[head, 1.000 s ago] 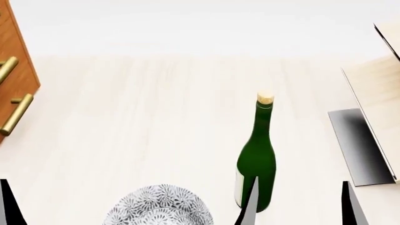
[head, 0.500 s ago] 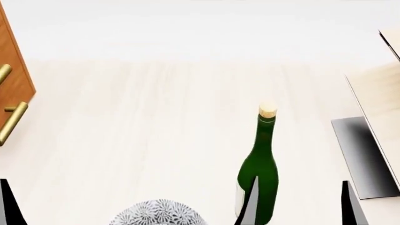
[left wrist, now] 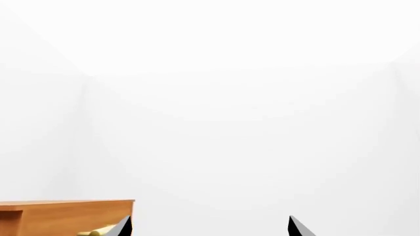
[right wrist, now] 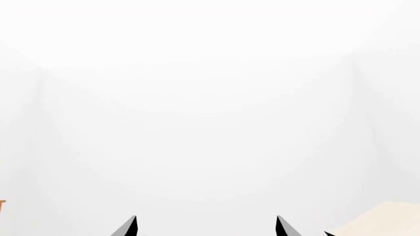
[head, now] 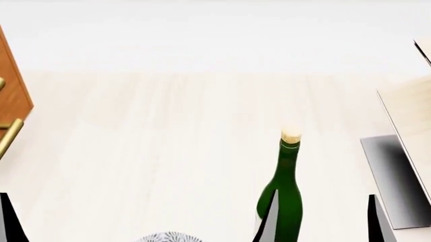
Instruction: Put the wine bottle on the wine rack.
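- The orange-brown cabinet (head: 12,96) with its brass handle (head: 8,138) sits at the far left of the head view, well to the left of the wine bottle (head: 283,201); the left wrist view catches its top edge too (left wrist: 66,216).
- The left gripper (left wrist: 206,227) shows two dark fingertips set wide apart with only bare white wall between them; it holds nothing. In the head view just one dark finger (head: 10,219) of it appears, far left of the bottle.
- A sliver of the patterned bowl (head: 168,237) peeks in low down, to the left of the bottle's base.
- The wine bottle stands upright on the pale wooden table (head: 168,151), cork (head: 291,134) on top.
- The right gripper (head: 323,222) is spread wide, one fingertip overlapping the bottle's lower body in the head view; whether they touch I cannot tell. In the right wrist view its tips (right wrist: 204,227) frame empty white space.
- The wine rack (head: 400,176) stands to the right of the bottle and apart from it: a slanted light-wood board over a dark grey metal base.
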